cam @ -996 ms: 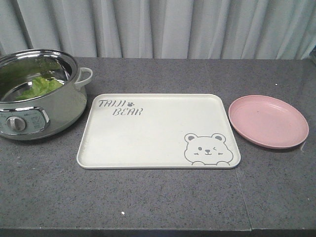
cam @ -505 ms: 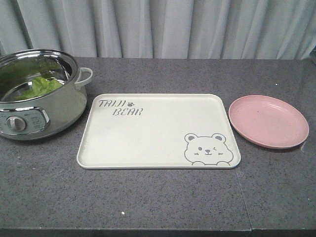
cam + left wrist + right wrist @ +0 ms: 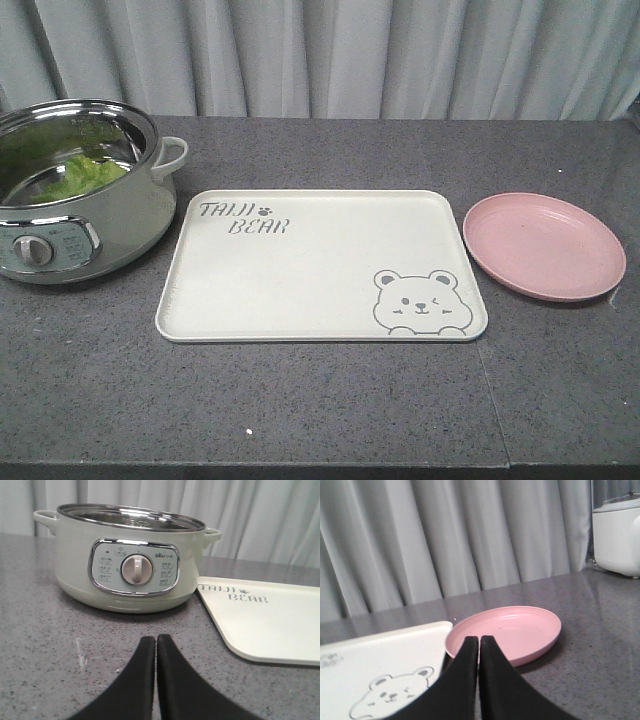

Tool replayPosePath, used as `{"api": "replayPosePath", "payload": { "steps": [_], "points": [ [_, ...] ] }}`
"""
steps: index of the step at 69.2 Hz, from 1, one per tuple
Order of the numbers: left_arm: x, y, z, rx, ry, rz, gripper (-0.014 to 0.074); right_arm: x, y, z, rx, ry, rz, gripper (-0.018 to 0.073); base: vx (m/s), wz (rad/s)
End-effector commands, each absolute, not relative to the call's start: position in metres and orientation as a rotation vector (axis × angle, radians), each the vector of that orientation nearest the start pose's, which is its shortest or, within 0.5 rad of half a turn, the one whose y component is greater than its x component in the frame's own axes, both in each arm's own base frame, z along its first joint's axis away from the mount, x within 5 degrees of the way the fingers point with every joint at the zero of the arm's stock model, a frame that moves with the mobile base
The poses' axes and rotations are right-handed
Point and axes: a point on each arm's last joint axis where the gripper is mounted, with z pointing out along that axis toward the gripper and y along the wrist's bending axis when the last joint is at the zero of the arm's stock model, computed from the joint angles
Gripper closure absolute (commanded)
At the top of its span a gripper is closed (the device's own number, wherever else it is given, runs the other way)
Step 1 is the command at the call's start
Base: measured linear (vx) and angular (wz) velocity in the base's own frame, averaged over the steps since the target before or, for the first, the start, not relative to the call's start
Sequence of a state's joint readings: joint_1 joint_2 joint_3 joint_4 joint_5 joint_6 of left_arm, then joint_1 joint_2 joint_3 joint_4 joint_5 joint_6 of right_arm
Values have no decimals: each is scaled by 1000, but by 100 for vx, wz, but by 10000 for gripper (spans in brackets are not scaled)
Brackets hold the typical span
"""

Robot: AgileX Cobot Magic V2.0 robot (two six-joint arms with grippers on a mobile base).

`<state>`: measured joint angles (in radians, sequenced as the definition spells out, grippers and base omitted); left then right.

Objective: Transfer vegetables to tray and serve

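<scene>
One crinkly green lettuce leaf [image 3: 85, 175] is all there is to move, and right now it's sitting down inside the pot [image 3: 120, 225] at the far left of the table [image 3: 300, 400], partly hidden by the shiny steel wall, so I can't tell how flat it lies. My guess on handling: it weighs next to nothing, it's floppy, probably a bit damp and slick, and it tears if you squeeze hard. I'd pinch it gently near the paler rib, where it should be stiffest, and expect the rest to droop on the lift. The tray [image 3: 320, 260] is just to the right of the pot, middle of the table, with nothing on it. Its grey lettering [image 3: 245, 218] reads "TAIJI BEAR" with a little paw print between the words, and a winking bear [image 3: 420, 300] sits in the near right corner. The pot's front panel has a round dial [image 3: 136, 570], and the logo beside it looks like "Bear"; the other print is too small to read. The pink plate [image 3: 545, 245] is right of the tray, close to it. The left gripper [image 3: 152, 639] sits low in front of the pot, fingers pressed together on nothing. The right gripper [image 3: 479, 639] has its fingers pressed together too, also on nothing, near the plate.
</scene>
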<state>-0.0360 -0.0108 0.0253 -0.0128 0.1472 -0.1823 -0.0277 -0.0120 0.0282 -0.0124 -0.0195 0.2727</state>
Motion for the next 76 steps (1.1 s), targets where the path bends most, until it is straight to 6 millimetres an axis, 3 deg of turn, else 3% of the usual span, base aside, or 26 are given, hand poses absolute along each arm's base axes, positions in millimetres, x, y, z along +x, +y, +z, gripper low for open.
{"api": "replayPosePath", "payload": {
  "steps": [1,20,26,33,44,52,62,70,76],
  "points": [
    [58,-2,193,-220,1571,-281,602,55,-2,211,237,1366,230,561,0,0],
    [58,-2,200,-406,1464,-489,602,55,-2,212,292,1352,297,561,0,0],
    [57,-1,205,-443,1417,-541,602,54,-2,220,331,1327,354,561,0,0],
    [55,-1,220,-446,1337,-575,600,49,-2,246,307,1318,332,561,0,0],
    [44,-1,265,-381,1202,-576,591,49,-1,299,277,1354,294,561,0,0],
    [33,-1,296,-311,1127,-535,573,59,0,335,185,1355,230,531,0,0],
    [23,-1,316,-307,1111,-542,498,78,4,364,125,1379,236,344,0,0],
    [24,-1,314,-326,1141,-556,389,93,6,366,119,1417,249,79,0,0],
    [24,-1,315,-327,1130,-563,300,96,6,365,122,1425,252,-43,0,0]
  ]
}}
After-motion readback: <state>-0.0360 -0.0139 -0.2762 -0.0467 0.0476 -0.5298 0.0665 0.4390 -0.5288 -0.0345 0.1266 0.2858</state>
